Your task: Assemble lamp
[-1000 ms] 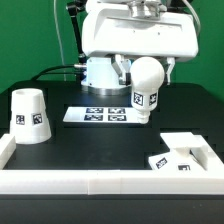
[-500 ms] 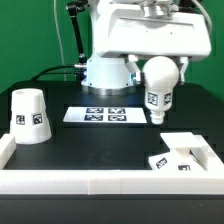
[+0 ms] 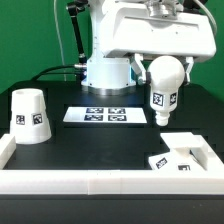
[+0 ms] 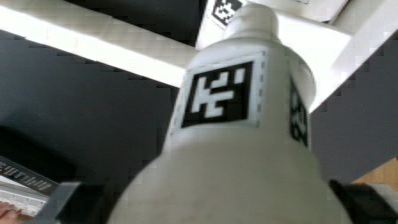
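Note:
My gripper (image 3: pixel 165 66) is shut on the round head of the white bulb (image 3: pixel 163 88) and holds it in the air, stem down, tag facing out. In the wrist view the bulb (image 4: pixel 228 120) fills the frame between the dark fingers (image 4: pixel 365 205). The flat square base (image 3: pixel 182 155) lies on the table at the exterior view's right front, just below and right of the bulb's stem; its corner also shows in the wrist view (image 4: pixel 267 12). The tapered shade (image 3: pixel 28 116) stands mouth down at the exterior view's left.
The marker board (image 3: pixel 98 115) lies flat in the middle of the black table behind the bulb. White rails (image 3: pixel 100 182) edge the table's front and sides. The robot's white body (image 3: pixel 108 70) stands at the back.
The gripper has carried the bulb toward the exterior view's right, from above the marker board's end to above the base's near corner. Shade and base have not moved.

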`<state>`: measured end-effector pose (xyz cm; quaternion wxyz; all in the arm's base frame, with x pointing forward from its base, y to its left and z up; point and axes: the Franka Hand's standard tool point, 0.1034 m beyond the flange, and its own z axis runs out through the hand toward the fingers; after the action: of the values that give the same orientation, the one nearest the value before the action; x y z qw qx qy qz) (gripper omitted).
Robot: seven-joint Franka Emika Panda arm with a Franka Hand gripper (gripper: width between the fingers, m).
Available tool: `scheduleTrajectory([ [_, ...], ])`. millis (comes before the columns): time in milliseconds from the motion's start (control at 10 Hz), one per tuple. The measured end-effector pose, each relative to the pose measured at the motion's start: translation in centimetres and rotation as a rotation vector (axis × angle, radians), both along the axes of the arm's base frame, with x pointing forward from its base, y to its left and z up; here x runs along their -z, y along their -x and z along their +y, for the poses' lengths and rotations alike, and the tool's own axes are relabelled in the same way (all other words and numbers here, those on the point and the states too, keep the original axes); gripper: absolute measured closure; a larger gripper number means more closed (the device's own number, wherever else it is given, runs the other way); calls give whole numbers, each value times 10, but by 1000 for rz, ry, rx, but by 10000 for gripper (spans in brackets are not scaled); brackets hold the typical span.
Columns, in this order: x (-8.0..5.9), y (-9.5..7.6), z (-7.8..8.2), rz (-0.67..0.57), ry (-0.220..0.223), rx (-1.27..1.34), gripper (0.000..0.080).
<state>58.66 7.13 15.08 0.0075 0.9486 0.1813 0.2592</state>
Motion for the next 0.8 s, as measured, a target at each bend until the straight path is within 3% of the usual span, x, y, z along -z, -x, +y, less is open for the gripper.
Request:
scheduleTrajectory([
  [300,8,-11,13,-1,-5,-16,222],
  [500,4,-15,32,-11,-11,-36,222],
  [800,6,-15,30,-7,-9,-37,222],
])
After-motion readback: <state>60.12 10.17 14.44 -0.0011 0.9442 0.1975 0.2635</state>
